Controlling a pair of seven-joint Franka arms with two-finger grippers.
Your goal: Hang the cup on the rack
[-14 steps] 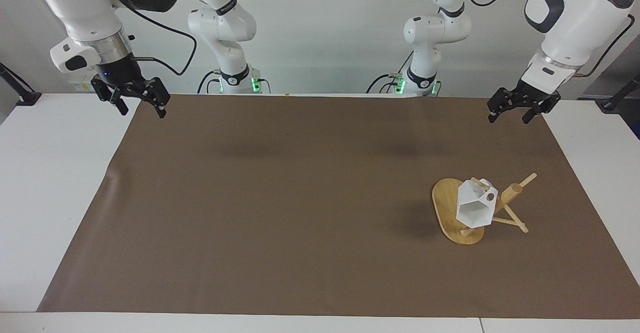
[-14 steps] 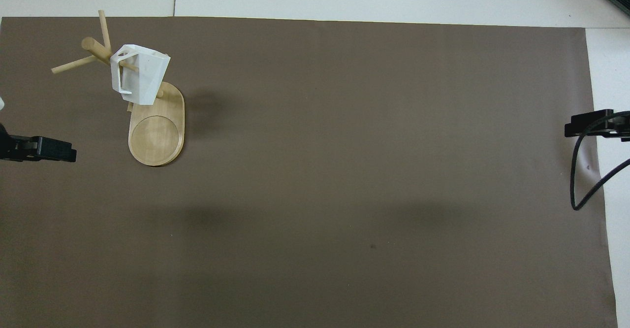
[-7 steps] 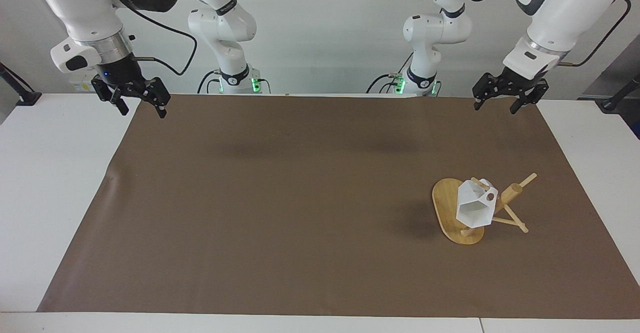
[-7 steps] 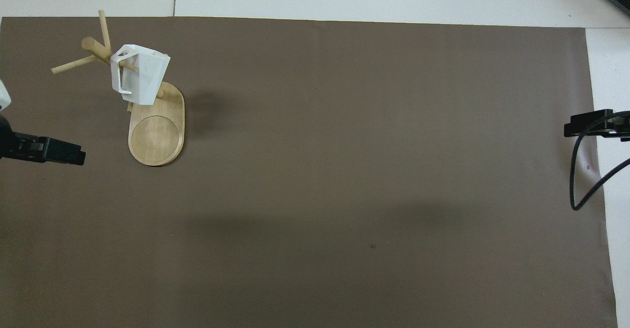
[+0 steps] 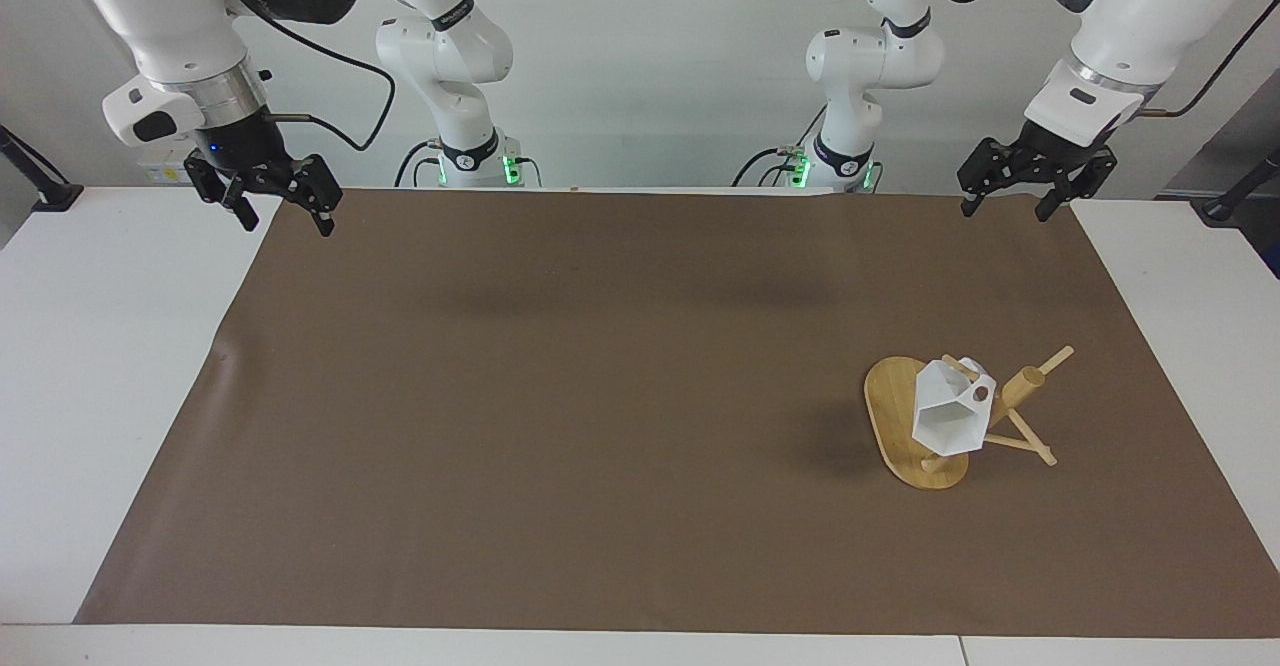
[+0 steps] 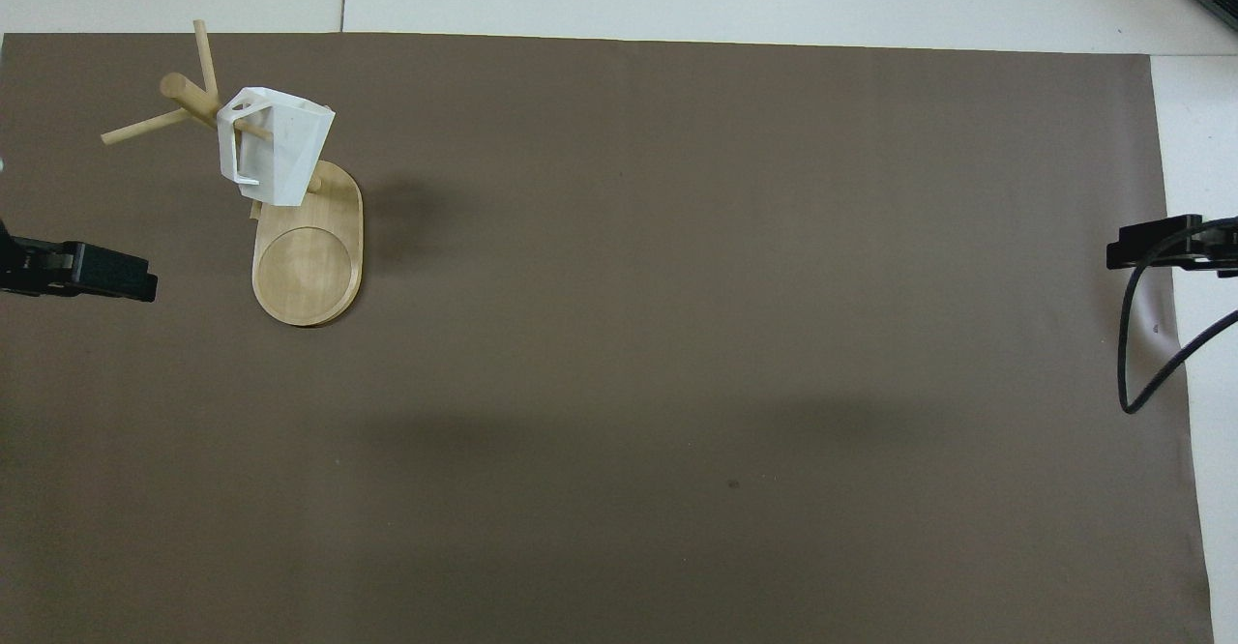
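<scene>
The white faceted cup [image 5: 948,418] hangs by its handle on a peg of the bamboo rack [image 5: 1020,386], which stands on its oval base [image 5: 888,401] toward the left arm's end of the table. In the overhead view the cup [image 6: 276,146] hangs over the rack's base [image 6: 305,267]. My left gripper [image 5: 1005,212] is open and empty, raised over the mat at the left arm's end, well apart from the rack; it also shows in the overhead view [image 6: 97,272]. My right gripper [image 5: 285,223] is open and empty, and waits over the mat's edge at the right arm's end [image 6: 1146,246].
A brown mat [image 5: 600,396] covers most of the white table [image 5: 100,366]. A black cable [image 6: 1127,354] hangs from the right arm over the mat's edge.
My left gripper has risen and moved a little away from the robots, then shifted a little toward its own end of the table. The cup, rack and right gripper have not moved.
</scene>
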